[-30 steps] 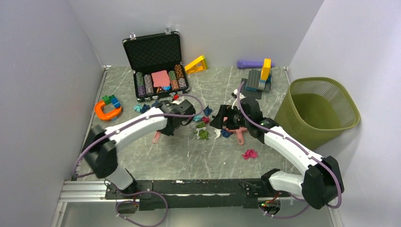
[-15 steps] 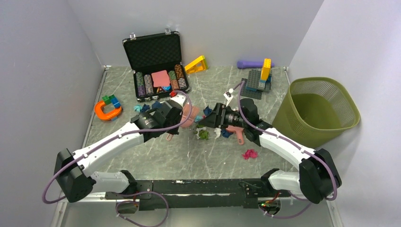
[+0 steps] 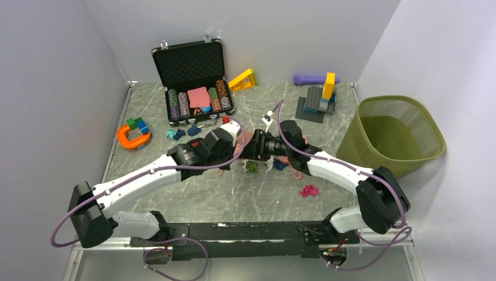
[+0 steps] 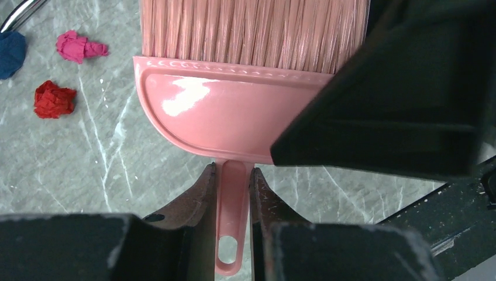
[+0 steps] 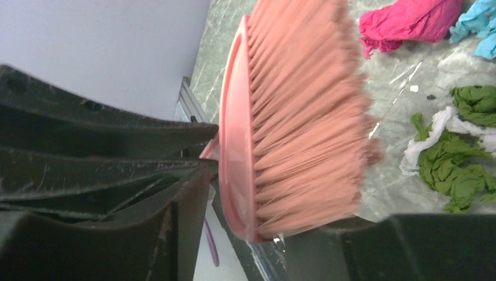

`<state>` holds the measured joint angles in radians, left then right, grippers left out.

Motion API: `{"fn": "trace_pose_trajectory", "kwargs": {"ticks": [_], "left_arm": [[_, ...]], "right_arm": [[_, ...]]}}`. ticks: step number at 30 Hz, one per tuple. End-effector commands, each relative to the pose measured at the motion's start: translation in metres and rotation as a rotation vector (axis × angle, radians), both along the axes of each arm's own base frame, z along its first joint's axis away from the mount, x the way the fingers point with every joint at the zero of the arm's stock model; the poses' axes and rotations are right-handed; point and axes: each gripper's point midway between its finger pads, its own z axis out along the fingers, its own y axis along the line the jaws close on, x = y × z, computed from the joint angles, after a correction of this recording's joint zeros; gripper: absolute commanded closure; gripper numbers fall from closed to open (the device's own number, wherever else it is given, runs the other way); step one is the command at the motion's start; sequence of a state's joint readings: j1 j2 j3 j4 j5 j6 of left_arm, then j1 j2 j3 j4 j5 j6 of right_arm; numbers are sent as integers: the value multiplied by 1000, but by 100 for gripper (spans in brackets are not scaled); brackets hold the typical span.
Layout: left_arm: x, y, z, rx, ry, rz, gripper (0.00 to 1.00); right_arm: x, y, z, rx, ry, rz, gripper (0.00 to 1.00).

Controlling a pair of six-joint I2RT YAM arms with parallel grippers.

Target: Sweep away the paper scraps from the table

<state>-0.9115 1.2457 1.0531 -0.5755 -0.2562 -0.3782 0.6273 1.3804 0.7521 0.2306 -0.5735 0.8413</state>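
My left gripper (image 3: 227, 159) (image 4: 233, 175) is shut on the handle of a pink brush (image 3: 243, 139) (image 4: 234, 111). It holds the brush over the middle of the marble table (image 3: 234, 196). My right gripper (image 3: 250, 146) (image 5: 275, 225) is open, with the brush head (image 5: 298, 129) between its spread fingers; I cannot tell if they touch it. Paper scraps lie around. Green (image 3: 251, 167) (image 5: 462, 175) and navy (image 3: 281, 165) wads lie just below the grippers. A magenta one (image 3: 309, 190) lies nearer the front. Teal and navy ones (image 3: 175, 133) lie at the left. Magenta (image 4: 76, 45) and red (image 4: 52, 99) wads lie beside the brush.
A pink handle (image 3: 296, 169) lies on the table under my right forearm. An open black case of poker chips (image 3: 193, 88) stands at the back. An olive basket (image 3: 398, 134) stands at the right. An orange U-shape with bricks (image 3: 131, 137), a yellow wedge (image 3: 243, 79) and a brick plate (image 3: 319, 102) lie around.
My left arm swung right and carried the brush to the middle. My right gripper reached left, away from the pink handle, and now has the brush head between its fingers.
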Motion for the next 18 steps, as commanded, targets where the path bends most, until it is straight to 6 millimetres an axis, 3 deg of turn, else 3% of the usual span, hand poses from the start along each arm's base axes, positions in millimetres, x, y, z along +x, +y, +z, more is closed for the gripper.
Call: {"fn": "trace_pose_trajectory", "kwargs": {"ticks": [1,5,8,10,14,18], "left_arm": [[3,-16,16,-51,-59,-32,96],[1,-17,19,-53,-67,-40,96],[1,-15,19,-52,-72,-33,95],[1,-14,19,-60,-65,-19,92],[1,-9,24,-135,-6,20,64],[2,-5,44,-367,35,7,29]], "right_arm": [[11,11,26,59,-48,-11,60],[13,9,26,61,-54,-30,71],[16,5,25,28,-70,-61,98],[19,1,22,-4,-76,-86,100],[21,-8,24,-11,-118,-137,100],[21,-17,33,15,-167,-189,100]]}}
